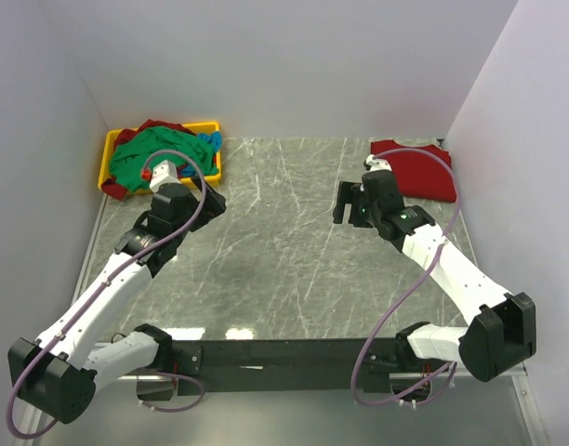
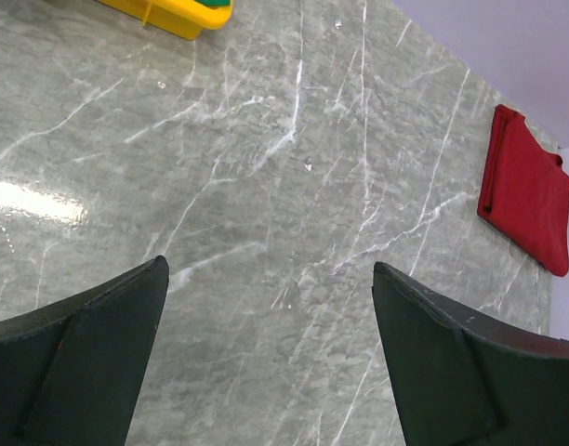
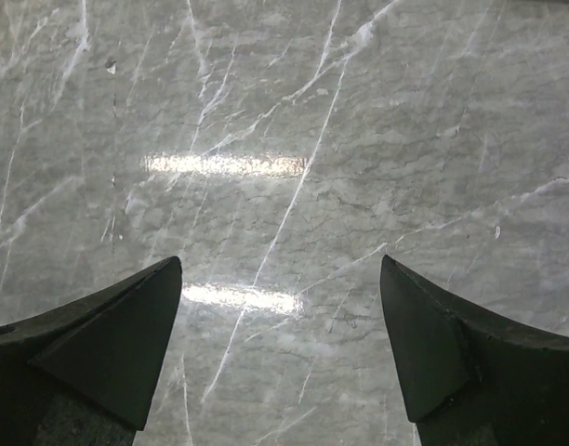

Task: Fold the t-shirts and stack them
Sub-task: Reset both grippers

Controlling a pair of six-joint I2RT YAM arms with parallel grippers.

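wide left hand, t-shirts in yellow tray

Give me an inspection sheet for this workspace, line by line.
Surface: grey marble table, veined, with light glare.
Job's things: folded red t-shirt at far right; heaped t-shirts, green, blue and red, in the tray.
Clutter: yellow tray at far left; nothing else seen.
Grippers: left gripper and right gripper both open, empty, above the table.
Cables: purple cable looped along each arm.
Surroundings: white walls on three sides.
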